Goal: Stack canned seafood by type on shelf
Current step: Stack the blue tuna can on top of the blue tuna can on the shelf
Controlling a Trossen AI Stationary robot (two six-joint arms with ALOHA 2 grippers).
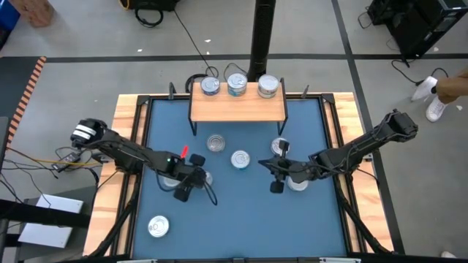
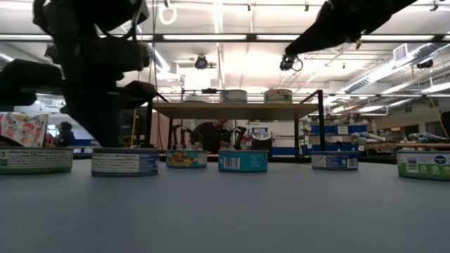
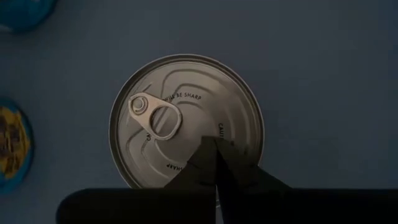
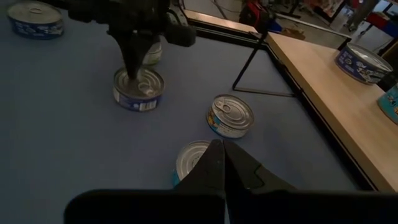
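Three tins stand on the light-wood shelf [image 1: 238,107] at the table's far side. Several more lie on the blue mat [image 1: 322,219]: [image 1: 216,143], [image 1: 240,158], [image 1: 158,227]. My left gripper [image 3: 215,142] is shut and points steeply down at one tin [image 3: 186,118], which rests flat on the mat with its pull tab [image 3: 154,112] up. That same tin [image 4: 138,90] also shows in the right wrist view. My right gripper [image 4: 217,144] is shut and hangs above the mat right of centre. Another tin [image 4: 189,160] lies just below and ahead of it. My left gripper's shut fingertips [image 4: 132,70] come from above onto the tin's silver lid [image 3: 205,134], between its centre and its rim, on the side away from the pull tab. I cannot tell whether they touch the lid. The tin sits flat on the mat.
The shelf stands on thin black legs [image 4: 264,68] at the mat's far edge. Wooden rails [image 1: 126,146] border the mat left and right. More tins line the low view [image 2: 242,160], [image 2: 334,160], [image 2: 422,165]. Bare mat lies toward the near edge.
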